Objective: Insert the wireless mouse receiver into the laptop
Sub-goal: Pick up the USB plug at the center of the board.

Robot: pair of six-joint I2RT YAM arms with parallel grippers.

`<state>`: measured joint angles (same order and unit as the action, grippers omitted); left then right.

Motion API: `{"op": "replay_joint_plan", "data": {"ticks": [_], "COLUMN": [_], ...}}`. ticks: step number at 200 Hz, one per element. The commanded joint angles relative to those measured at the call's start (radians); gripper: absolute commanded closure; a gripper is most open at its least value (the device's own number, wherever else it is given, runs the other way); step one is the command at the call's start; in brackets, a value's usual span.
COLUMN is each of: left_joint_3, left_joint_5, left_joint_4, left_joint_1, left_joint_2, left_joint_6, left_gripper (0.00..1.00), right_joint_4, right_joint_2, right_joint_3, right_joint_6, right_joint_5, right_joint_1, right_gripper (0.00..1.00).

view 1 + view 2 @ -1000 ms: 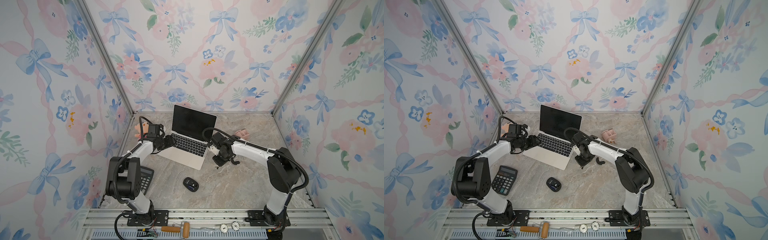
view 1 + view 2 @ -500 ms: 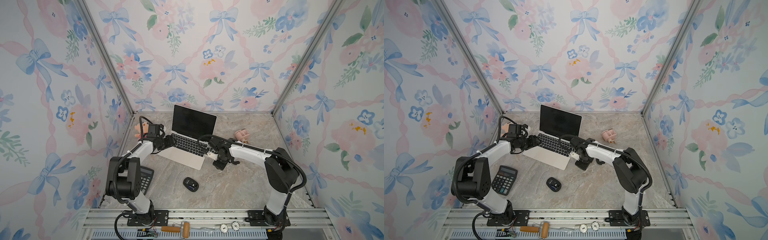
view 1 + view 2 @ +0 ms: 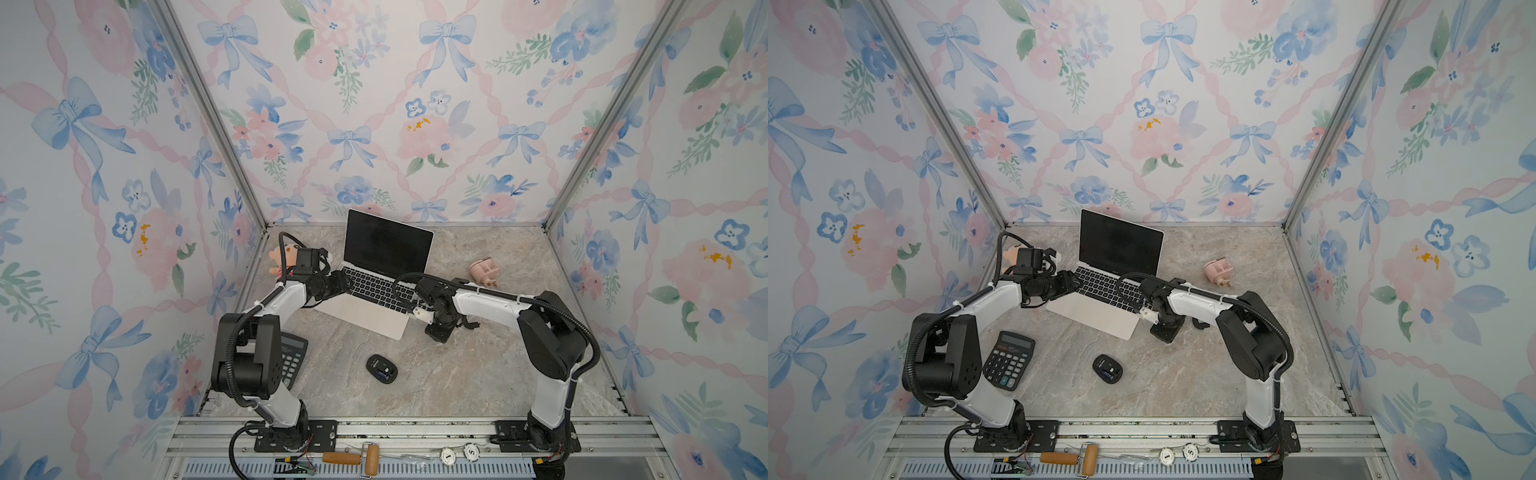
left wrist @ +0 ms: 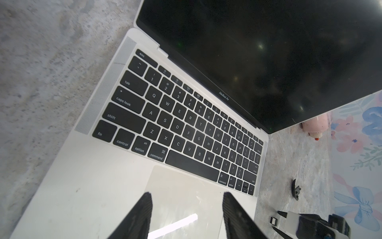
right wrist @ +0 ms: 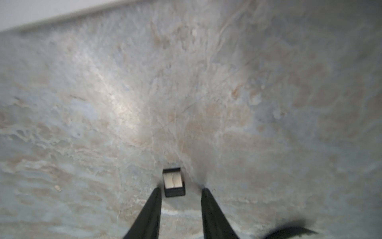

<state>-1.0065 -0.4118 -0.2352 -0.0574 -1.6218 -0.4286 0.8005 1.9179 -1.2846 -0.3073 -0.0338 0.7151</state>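
The laptop (image 3: pixel 374 318) (image 3: pixel 1100 316) stands open at the back of the marble table, screen black. My left gripper (image 4: pixel 187 195) is open over its trackpad (image 4: pixel 175 192), with nothing between the fingers; in both top views it (image 3: pixel 347 284) (image 3: pixel 1075 282) sits at the laptop's left side. The wireless mouse receiver (image 5: pixel 173 182) (image 4: pixel 273 221), a tiny black stub with a pale face, lies on the table just off the laptop's front right corner. My right gripper (image 5: pixel 180 189) (image 3: pixel 417 316) points down at it, open. The receiver lies loose at the fingertips, close to one finger.
The black mouse (image 3: pixel 381 368) (image 3: pixel 1107 368) lies in the middle front. A calculator (image 3: pixel 1008 360) is front left beside the left arm. The curved black cover piece (image 4: pixel 296 189) lies right of the laptop. A pink object (image 3: pixel 482 270) sits back right, a doll (image 3: pixel 280 259) back left.
My right gripper has come down lower, beside the laptop's right edge. The left arm has not moved.
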Motion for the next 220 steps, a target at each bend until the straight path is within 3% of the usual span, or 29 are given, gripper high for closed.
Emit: {"op": "replay_joint_plan", "data": {"ticks": [1,112,152,220], "left_joint_3": [-0.014,-0.011,-0.015,-0.059], "left_joint_5": [-0.010,-0.010,-0.011,-0.027], "left_joint_4": [-0.020,-0.020,-0.020,-0.023], "left_joint_1": [0.011,0.013,0.017,0.059], "left_joint_2": [-0.004,-0.009,-0.013,-0.035], "left_joint_6": [0.021,0.025,0.027,0.027], "left_gripper": [0.42,0.42,0.42,0.42], "right_joint_4": [0.017,0.021,0.021,-0.047], "right_joint_2": [0.021,0.048,0.056,-0.017], "right_joint_3": [-0.028,-0.027,-0.022,0.017], "right_joint_6": [-0.018,-0.015,-0.007,0.020], "right_joint_5": [0.012,0.047,0.047,0.059], "right_joint_1": [-0.004,-0.002,-0.001,-0.024], "right_gripper": [0.66,0.73,0.81,0.84]}}
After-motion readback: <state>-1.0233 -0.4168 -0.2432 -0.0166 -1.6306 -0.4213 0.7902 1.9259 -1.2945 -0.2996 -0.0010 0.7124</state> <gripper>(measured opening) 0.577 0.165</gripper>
